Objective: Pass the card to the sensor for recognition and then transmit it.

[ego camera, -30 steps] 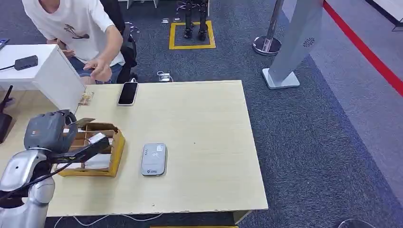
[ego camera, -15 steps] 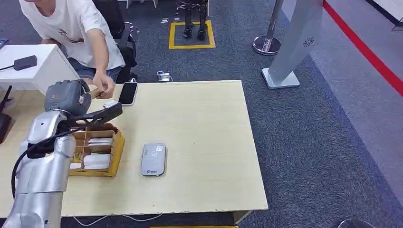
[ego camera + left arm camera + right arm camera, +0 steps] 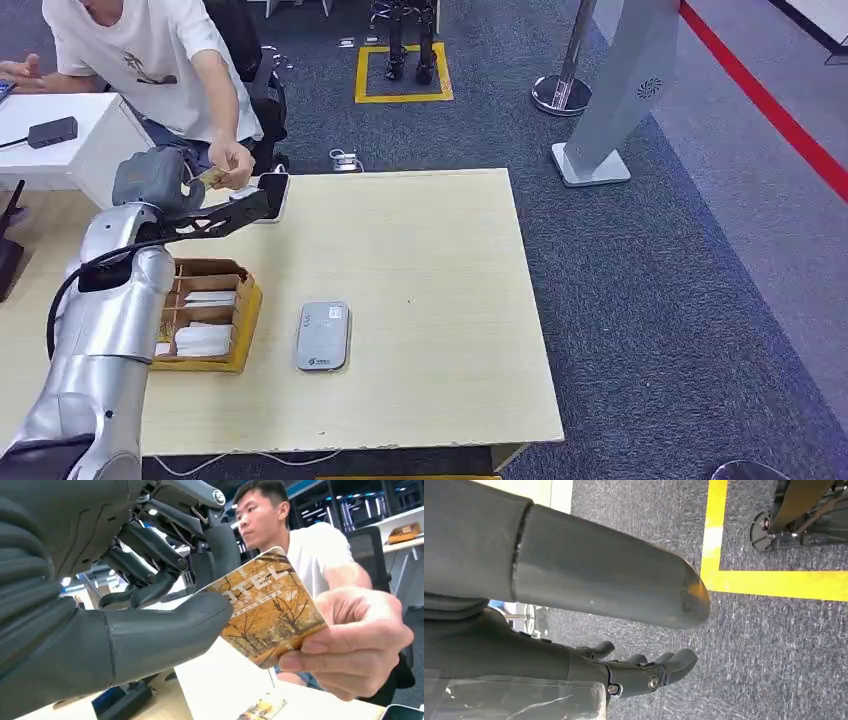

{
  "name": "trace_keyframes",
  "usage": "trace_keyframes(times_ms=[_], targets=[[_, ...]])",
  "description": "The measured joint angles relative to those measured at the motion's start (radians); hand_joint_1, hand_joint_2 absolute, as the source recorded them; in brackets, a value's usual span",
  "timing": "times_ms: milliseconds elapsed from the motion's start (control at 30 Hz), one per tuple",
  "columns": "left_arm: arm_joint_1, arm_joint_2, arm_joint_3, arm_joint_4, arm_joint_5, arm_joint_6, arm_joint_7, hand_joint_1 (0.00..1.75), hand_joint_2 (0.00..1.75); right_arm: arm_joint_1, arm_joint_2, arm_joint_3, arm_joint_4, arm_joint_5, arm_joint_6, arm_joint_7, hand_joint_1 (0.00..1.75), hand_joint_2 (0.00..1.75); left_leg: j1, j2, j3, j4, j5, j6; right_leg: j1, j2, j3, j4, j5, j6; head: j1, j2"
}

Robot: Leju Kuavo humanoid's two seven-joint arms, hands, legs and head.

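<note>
My left hand is raised over the table's far left corner and pinches a yellow card printed with autumn trees. In the left wrist view the card sits between my thumb and dark fingers, while a person's hand grips its other end. The grey card sensor lies flat on the table, well below and to the right of my left hand. My right hand hangs over the carpet with its fingers loosely apart and nothing in it.
A yellow cardboard box of white cards stands left of the sensor. A black phone lies at the table's far edge. The person sits behind that corner, beside a white desk. A grey stand rises beyond on the carpet.
My left arm has lifted from the card box up and away toward the person, carrying the card. The person's hand has come to the card and taken hold of its end.
</note>
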Motion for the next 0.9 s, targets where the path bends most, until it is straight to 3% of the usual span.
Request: trace_keyframes(times_ms=[167, 200, 233, 600, 900], targets=[[-0.009, -0.008, 0.021, 0.024, 0.002, 0.002, 0.0, 1.75, 1.75, 0.0, -0.002, 0.0, 0.0, 0.0, 0.0, -0.001, 0.0, 0.0, 0.0, 0.0, 0.0, 0.0, 0.0, 0.0, 0.0, 0.0, 0.0, 0.0, 0.0, 0.0, 0.0, 0.0], [-0.012, -0.009, 0.023, 0.029, 0.002, 0.002, 0.0, 0.0, 1.75, 0.0, -0.002, 0.0, 0.0, 0.0, 0.0, -0.001, 0.0, 0.0, 0.0, 0.0, 0.0, 0.0, 0.0, 0.0, 0.0, 0.0, 0.0, 0.0, 0.0, 0.0, 0.0, 0.0], [-0.013, -0.009, 0.026, 0.032, 0.003, 0.001, -0.002, 0.0, 0.0, 0.0, -0.003, 0.0, 0.0, 0.0, 0.0, -0.002, 0.0, 0.0, 0.0, 0.0, 0.0, 0.0, 0.0, 0.0, 0.0, 0.0, 0.0, 0.0, 0.0, 0.0, 0.0, 0.0], [-0.007, -0.014, 0.047, 0.032, -0.005, 0.004, -0.019, 0.0, 0.0, 0.0, -0.003, 0.0, 0.0, 0.003, -0.001, -0.001, 0.0, 0.0, 0.0, 0.0, 0.0, 0.0, 0.0, 0.0, 0.0, 0.0, 0.0, 0.0, 0.0, 0.0, 0.0, 0.0], [0.027, -0.014, 0.048, -0.062, -0.002, -0.008, -0.042, 0.0, 0.0, 0.0, -0.003, 0.0, 0.0, 0.003, -0.001, -0.007, 0.0, 0.0, 0.0, 0.0, 0.0, 0.0, 0.0, 0.0, 0.0, 0.0, 0.0, 0.0, 0.0, 0.0, 0.0, 0.0]])
